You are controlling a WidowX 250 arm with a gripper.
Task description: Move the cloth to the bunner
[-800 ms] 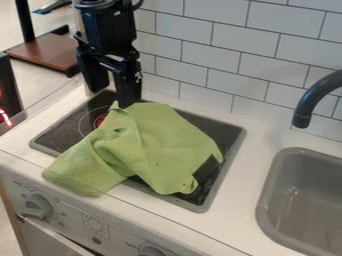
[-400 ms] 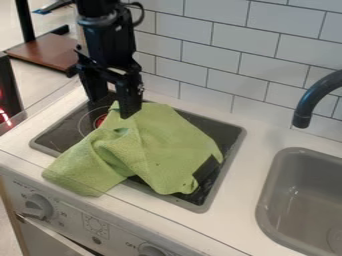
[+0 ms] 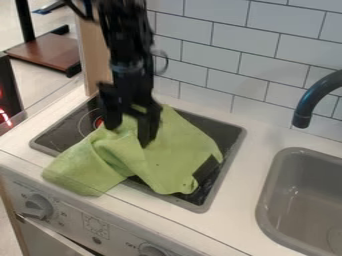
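Countertop [image 3: 242, 182] holds a grey sink [image 3: 297, 197]; green cloth [image 3: 160, 162] drapes over the stovetop [image 3: 63, 131]

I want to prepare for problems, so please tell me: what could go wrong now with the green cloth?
The gripper has its fingers apart at bunched folds, so it may pinch only a loose fold and let the cloth slip. The cloth's front-left part lies past the stovetop on the counter, so it might trail there.
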